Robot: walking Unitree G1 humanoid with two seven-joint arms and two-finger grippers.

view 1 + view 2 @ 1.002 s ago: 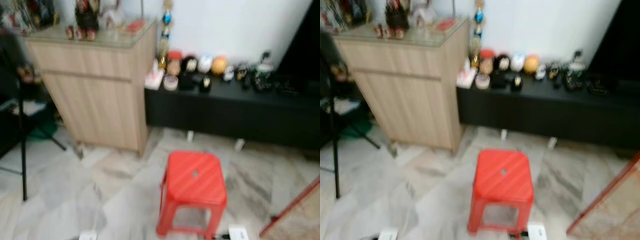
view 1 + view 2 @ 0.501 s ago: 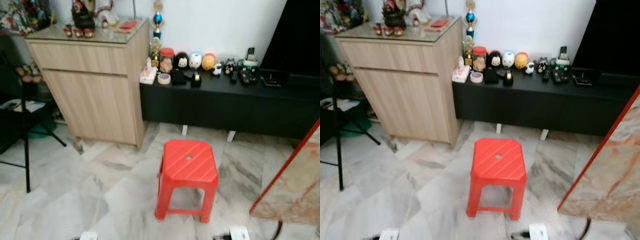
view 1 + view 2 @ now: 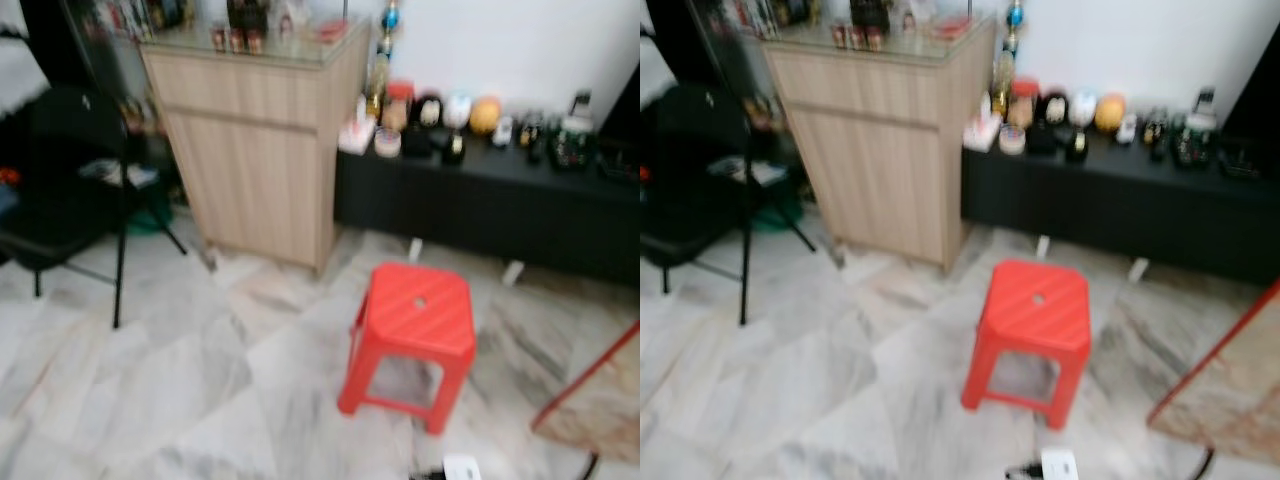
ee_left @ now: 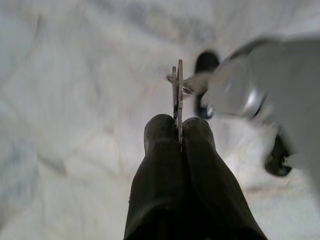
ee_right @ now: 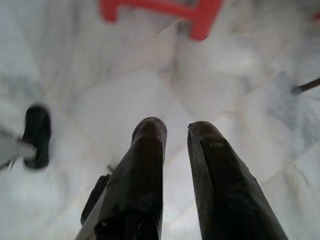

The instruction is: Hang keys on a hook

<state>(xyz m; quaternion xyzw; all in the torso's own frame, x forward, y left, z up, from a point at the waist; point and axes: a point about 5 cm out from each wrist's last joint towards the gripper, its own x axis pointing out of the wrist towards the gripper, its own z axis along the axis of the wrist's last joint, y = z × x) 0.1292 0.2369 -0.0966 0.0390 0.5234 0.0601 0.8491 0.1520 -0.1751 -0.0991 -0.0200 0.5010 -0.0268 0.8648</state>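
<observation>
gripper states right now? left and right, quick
Left gripper: closed, pinching the keys between its fingertips, above the marble floor.
Right gripper: open with a narrow gap, holding nothing.

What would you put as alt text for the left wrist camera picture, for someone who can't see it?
The left gripper has its two black fingers shut on a set of keys, the flat blade standing edge-on between the fingertips. Below is a blurred pale marble floor, with a grey part of the robot's body at one side.
</observation>
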